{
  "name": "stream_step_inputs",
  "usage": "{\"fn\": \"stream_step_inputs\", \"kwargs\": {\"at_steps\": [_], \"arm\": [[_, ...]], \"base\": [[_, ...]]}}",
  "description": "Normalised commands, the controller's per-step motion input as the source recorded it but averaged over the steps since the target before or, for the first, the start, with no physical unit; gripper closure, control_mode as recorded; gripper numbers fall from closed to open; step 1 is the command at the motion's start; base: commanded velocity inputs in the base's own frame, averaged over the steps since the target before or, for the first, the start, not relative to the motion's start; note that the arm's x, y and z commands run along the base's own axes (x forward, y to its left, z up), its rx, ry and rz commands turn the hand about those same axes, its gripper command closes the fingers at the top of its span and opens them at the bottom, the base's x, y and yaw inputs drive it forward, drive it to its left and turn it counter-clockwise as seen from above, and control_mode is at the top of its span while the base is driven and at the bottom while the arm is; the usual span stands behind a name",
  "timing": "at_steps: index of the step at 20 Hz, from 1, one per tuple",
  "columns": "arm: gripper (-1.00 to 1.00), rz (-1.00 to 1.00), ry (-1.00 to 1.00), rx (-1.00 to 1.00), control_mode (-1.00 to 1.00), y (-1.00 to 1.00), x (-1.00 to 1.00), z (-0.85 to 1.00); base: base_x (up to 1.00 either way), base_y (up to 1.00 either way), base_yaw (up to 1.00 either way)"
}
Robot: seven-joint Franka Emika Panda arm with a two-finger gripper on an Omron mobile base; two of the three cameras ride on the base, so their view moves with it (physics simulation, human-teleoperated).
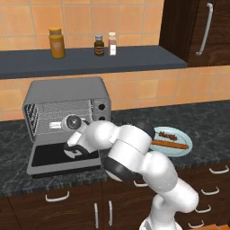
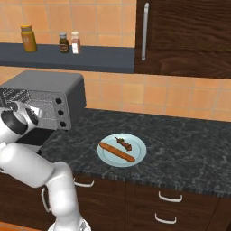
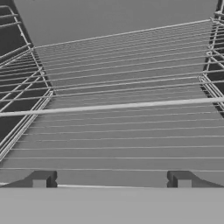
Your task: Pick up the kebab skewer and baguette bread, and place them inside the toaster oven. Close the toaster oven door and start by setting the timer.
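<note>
The toaster oven (image 1: 67, 96) is seen on the dark bench (image 1: 206, 117), its door (image 1: 58, 158) folded down flat in front of it. The gripper (image 3: 112, 180) is held at the oven's open mouth, facing the wire racks (image 3: 118, 109), with the jaws spread wide and nothing pinched between them. To the right of the oven, well apart from it, a pale blue plate (image 2: 139, 155) is seen on the bench; the baguette bread (image 2: 116, 151) and the kebab skewer (image 2: 123, 143) are laid on it side by side. Three jars (image 1: 57, 42) are lined up on the shelf (image 1: 134, 58) above the oven.
</note>
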Motion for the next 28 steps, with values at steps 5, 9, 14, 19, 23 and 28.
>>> {"fn": "stream_step_inputs", "kwargs": {"at_steps": [5,9,14,19,23,28], "arm": [[-1.0,0.02,-0.03,0.0,-1.0,0.08,0.35,-0.18],[-1.0,0.02,0.0,0.0,-1.0,0.03,0.42,-0.24],[-1.0,0.02,0.0,0.0,-1.0,0.09,0.4,-0.06],[-1.0,0.04,0.0,0.0,-1.0,0.24,0.22,-0.33],[-1.0,0.02,0.0,0.0,-1.0,0.32,-0.01,-0.51],[-1.0,0.0,0.03,0.0,-1.0,0.35,-0.38,-0.55]], "base": [[0.0,0.0,0.0],[0.0,0.0,0.0],[0.0,0.0,0.0],[0.0,0.0,0.0],[0.0,0.0,0.0],[0.0,0.0,0.0]]}}
